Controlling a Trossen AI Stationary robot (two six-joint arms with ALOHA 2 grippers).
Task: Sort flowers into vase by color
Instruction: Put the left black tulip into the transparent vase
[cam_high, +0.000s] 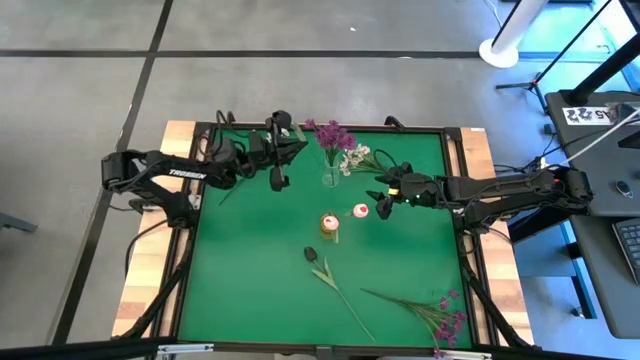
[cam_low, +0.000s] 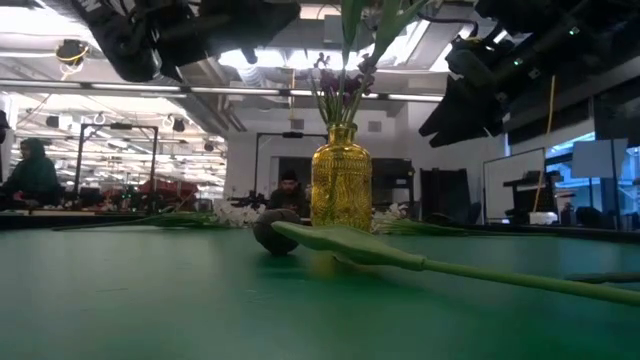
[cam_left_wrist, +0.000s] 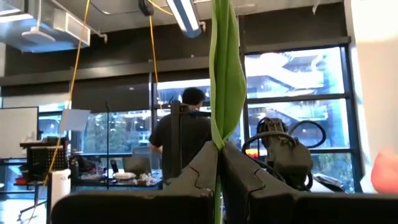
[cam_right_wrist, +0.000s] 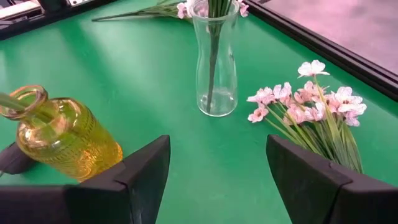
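My left gripper (cam_left_wrist: 217, 163) is raised over the table's far left (cam_high: 290, 148), shut on a green flower stem whose long leaf (cam_left_wrist: 225, 68) rises above the fingers; its blossom is out of view. A yellow vase (cam_high: 329, 226) at mid-table holds green stems with pink buds (cam_high: 361, 211). Behind it a clear vase (cam_right_wrist: 215, 68) holds purple flowers (cam_high: 331, 135). Pale pink-white sprigs (cam_right_wrist: 311, 102) lie flat beside it. A dark-budded flower (cam_low: 272, 232) and a magenta sprig (cam_high: 442, 315) lie on the near half. My right gripper (cam_right_wrist: 217, 163) hovers open right of the yellow vase (cam_high: 381, 203). My left gripper pinches the green stem just below its leaf (cam_left_wrist: 217, 142) between its two shut fingers. The fingers point slightly upward and lie across the stem, which stands upright. The leaf rises straight above the fingers; the stem's lower end is hidden behind them.
A raised dark frame (cam_high: 455, 180) borders the green mat. The dark flower's long stem (cam_high: 345, 295) lies slanting across the near middle. People (cam_left_wrist: 180, 134) stand in the room beyond the table. Bare mat lies at the near left (cam_high: 240, 290).
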